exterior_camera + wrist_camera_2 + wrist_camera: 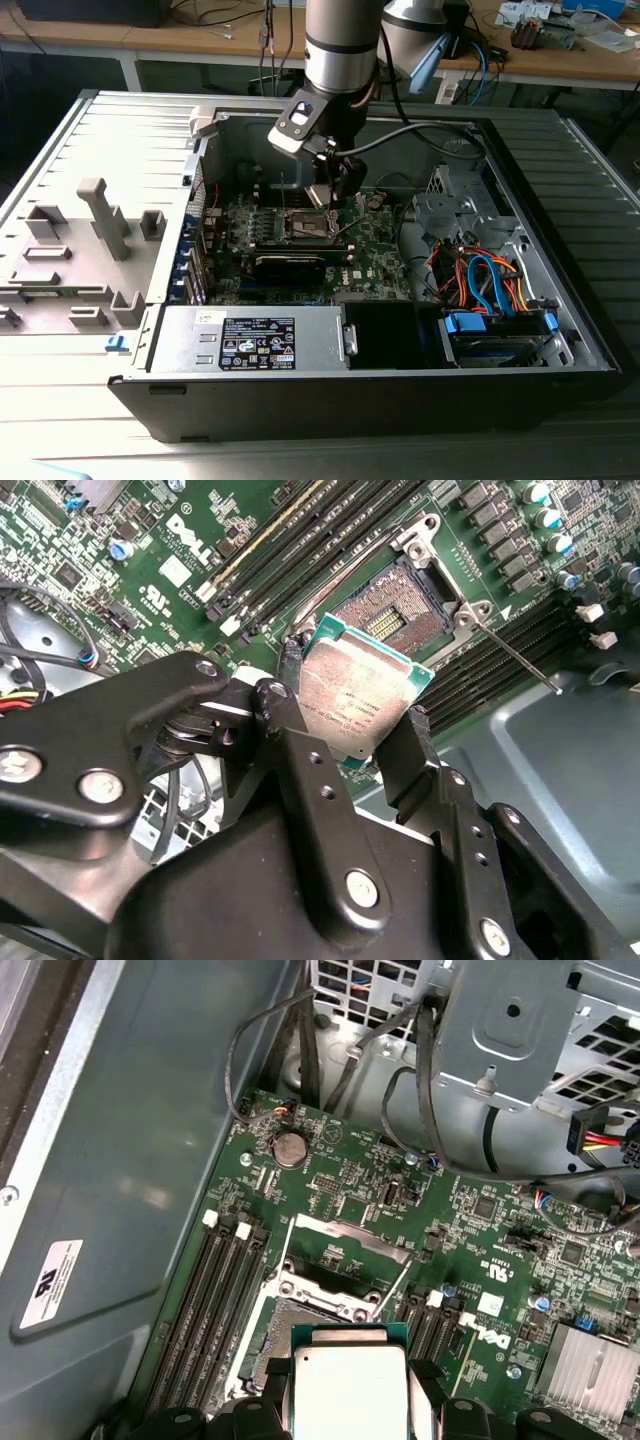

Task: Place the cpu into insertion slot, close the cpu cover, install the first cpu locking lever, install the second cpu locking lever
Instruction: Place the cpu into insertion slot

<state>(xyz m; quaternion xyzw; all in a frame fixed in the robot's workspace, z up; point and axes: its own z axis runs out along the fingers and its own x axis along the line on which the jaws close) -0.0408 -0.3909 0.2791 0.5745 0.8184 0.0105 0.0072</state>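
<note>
I see the gripper (348,1400) clamping the cpu (350,1380) by two opposite edges, at the near edge of the insertion slot (278,1328). The cpu cover (345,1235) is swung open beyond the insertion slot, and memory slots (215,1290) run alongside it.

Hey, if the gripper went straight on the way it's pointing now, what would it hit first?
Probably the insertion slot: the gripper holds the cpu pointed at that open socket, so the chip would land there first. Depth is unclear.

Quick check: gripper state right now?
The gripper is shut on the cpu, a small flat square chip with a silvery-grey metal top.
</note>
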